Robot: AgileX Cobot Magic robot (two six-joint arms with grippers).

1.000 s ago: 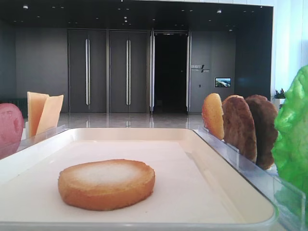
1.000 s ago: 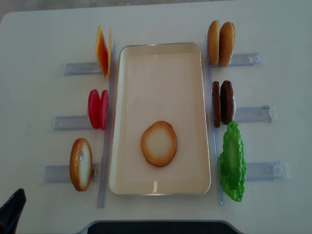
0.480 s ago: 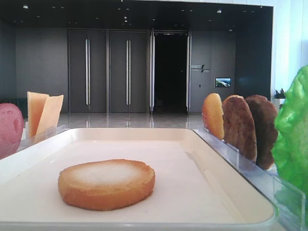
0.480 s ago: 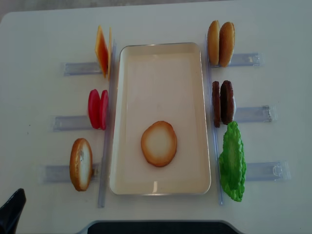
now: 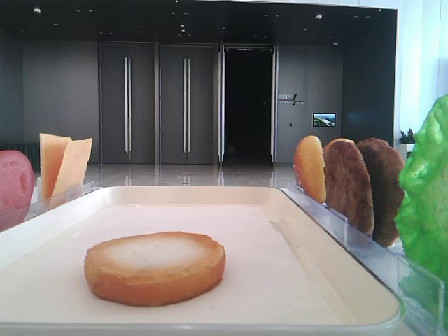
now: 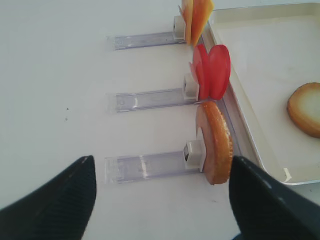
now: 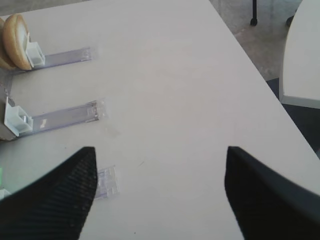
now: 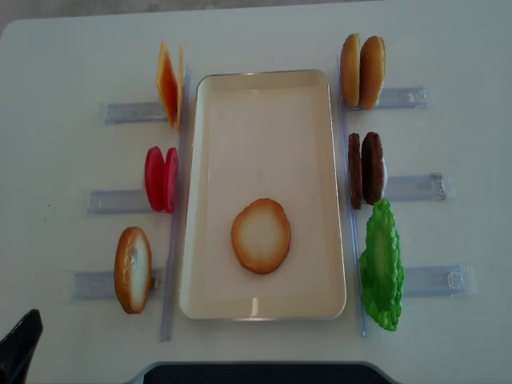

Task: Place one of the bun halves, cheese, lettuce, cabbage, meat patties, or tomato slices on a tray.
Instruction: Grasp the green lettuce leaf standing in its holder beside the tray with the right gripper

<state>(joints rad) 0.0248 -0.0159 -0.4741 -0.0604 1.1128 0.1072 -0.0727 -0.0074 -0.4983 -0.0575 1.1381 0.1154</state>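
Observation:
A bun half (image 8: 261, 235) lies flat, pale face up, on the cream tray (image 8: 264, 78). Another bun half (image 6: 215, 142) stands on edge in the near left rack. Cheese (image 8: 168, 84) and tomato slices (image 8: 161, 179) stand along the left side. Two more bun halves (image 8: 362, 71), meat patties (image 8: 366, 169) and lettuce (image 8: 382, 266) stand along the right. No cabbage is in view. My left gripper (image 6: 161, 165) hangs open and empty over the table, short of the near left rack. My right gripper (image 7: 160, 152) is open and empty over bare table right of the racks.
Clear plastic racks (image 8: 128, 112) stick out from both long sides of the tray. The table's right edge (image 7: 260, 75) runs close to the right gripper, with another white table (image 7: 305, 50) beyond it. A dark base (image 8: 264, 373) sits at the front edge.

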